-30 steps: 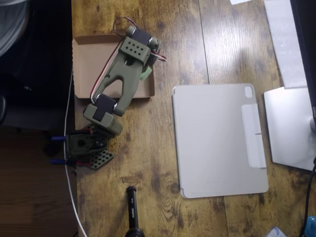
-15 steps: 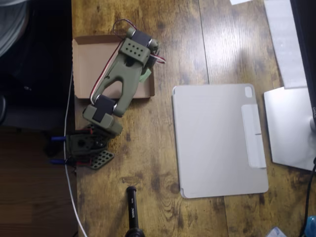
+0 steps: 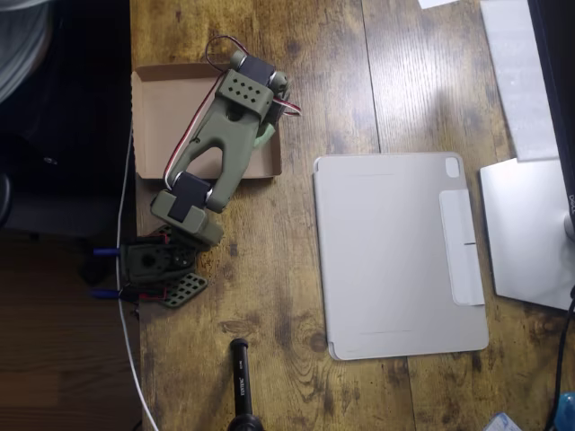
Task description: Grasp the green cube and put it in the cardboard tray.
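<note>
The olive-green arm reaches over the brown cardboard tray (image 3: pixel 164 106) at the table's upper left. Its wrist and gripper (image 3: pixel 259 121) point straight down over the tray's right part, so the arm's own body hides the fingers. A sliver of the mint-green cube (image 3: pixel 266 135) peeks out from under the wrist, just inside the tray's right wall. Whether the fingers grip the cube or stand apart from it I cannot tell.
A flat grey tablet case (image 3: pixel 395 251) lies right of the tray. The arm's base (image 3: pixel 160 269) sits below the tray near the table's left edge. A black stand (image 3: pixel 241 382) rises at the bottom. Silver devices (image 3: pixel 526 229) and paper line the right side.
The arm's wrist has sunk slightly over the same spot as the fingers opened, and about as much of the cube shows beneath it as before.
</note>
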### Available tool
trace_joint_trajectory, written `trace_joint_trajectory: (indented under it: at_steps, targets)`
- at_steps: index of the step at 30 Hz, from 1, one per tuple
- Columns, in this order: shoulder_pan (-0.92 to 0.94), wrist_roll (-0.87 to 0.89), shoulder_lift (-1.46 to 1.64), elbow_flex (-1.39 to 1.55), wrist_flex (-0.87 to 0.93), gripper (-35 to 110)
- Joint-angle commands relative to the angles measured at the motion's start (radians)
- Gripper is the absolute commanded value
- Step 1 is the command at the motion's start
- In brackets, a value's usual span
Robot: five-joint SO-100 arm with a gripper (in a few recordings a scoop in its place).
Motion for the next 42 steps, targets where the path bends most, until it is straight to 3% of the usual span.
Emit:
trace_joint_trajectory:
  at_steps: [1,11,14,18,24,35,42]
  targets:
    - [-0.015,0.012,0.04,0.002,0.006,25]
    - [0.043,-0.018,0.049,0.054,-0.008,23]
    - [0.181,-0.044,0.04,0.037,0.025,20]
    - [0.448,-0.025,0.028,0.015,0.089,4]
    - [0.699,0.005,-0.055,0.089,0.095,4]
    - [0.922,0.011,-0.101,0.163,0.1,0]
    - [0.896,0.028,-0.152,0.229,0.1,0]
